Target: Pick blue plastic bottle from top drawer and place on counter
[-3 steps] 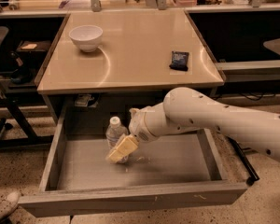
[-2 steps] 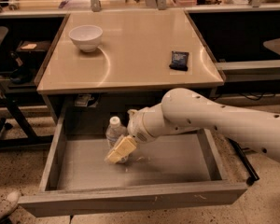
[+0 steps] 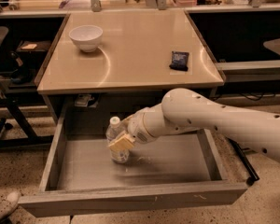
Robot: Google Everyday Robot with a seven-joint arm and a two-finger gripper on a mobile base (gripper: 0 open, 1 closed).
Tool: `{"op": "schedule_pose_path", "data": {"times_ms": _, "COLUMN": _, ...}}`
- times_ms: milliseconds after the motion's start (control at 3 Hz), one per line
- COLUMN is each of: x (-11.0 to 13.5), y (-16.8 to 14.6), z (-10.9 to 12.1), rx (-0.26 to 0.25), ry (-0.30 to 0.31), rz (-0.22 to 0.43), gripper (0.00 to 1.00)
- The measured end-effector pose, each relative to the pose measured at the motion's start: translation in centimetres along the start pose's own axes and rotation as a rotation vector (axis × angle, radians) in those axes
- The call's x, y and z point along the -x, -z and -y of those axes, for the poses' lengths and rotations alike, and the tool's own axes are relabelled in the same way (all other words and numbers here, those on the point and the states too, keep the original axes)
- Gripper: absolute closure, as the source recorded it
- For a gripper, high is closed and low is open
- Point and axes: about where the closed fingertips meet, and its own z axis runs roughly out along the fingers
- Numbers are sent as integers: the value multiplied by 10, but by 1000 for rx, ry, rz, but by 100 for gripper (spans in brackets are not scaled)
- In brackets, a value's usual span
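Inspecting the top drawer, I find it pulled open; the blue plastic bottle stands upright on its floor, left of centre; my end effector sits against the bottle, grip state I cannot tell; the tabletop carries a white bowl and a dark packet.

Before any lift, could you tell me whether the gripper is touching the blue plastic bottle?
Cannot tell. In the camera view the gripper overlaps the blue plastic bottle inside the top drawer, hiding any contact or gap.
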Motion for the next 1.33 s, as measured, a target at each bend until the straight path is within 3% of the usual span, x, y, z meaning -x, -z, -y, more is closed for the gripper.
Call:
{"op": "schedule_pose_path", "data": {"times_ms": 667, "x": 2, "y": 0, "z": -5, "rx": 13, "ry": 3, "rz": -10, "gripper": 88}}
{"op": "schedule_pose_path", "data": {"times_ms": 1000, "x": 25, "y": 25, "z": -12, "rx": -3, "ry": 20, "rz": -12, "gripper": 100}}
{"op": "schedule_pose_path", "data": {"times_ms": 1333, "x": 59, "y": 62, "z": -10, "rx": -26, "ry": 32, "rz": -21, "gripper": 100}}
